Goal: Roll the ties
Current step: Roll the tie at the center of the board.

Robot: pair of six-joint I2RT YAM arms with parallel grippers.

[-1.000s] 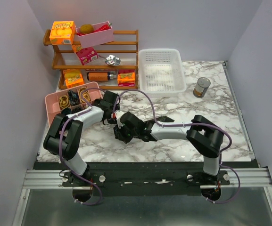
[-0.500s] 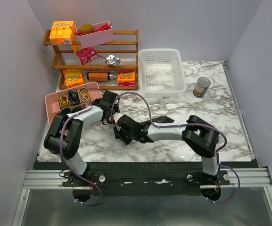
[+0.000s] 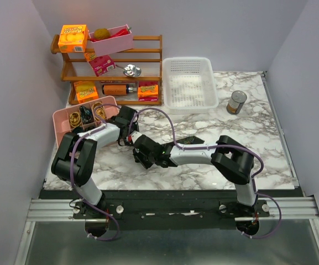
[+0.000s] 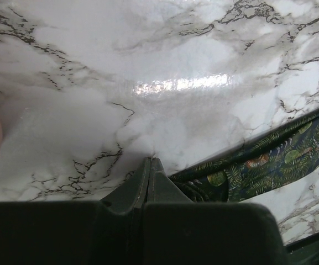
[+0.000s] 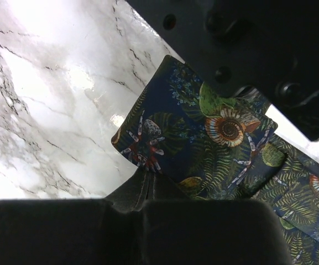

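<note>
The tie (image 5: 203, 138) is dark fabric with green ferns and shells. In the right wrist view its end lies folded flat on the marble. My right gripper (image 5: 151, 178) is shut, its tips touching the near edge of that fold. The black body of the left arm (image 5: 242, 49) hangs just beyond the fold. In the left wrist view my left gripper (image 4: 150, 161) is shut on the marble with a strip of the tie (image 4: 270, 157) right beside it. In the top view both grippers, left (image 3: 131, 138) and right (image 3: 141, 157), meet left of centre. A short dark piece of tie (image 3: 189, 141) shows behind the right arm.
A pink compartment tray (image 3: 62, 117) with small loops sits at the left beside the left arm. A wooden rack (image 3: 148, 70) with boxes stands at the back left. A white basket (image 3: 189, 83) is at the back centre and a can (image 3: 236, 102) at the back right.
My right gripper has slid left toward the left gripper, and its forearm has followed. The left arm has barely moved.
</note>
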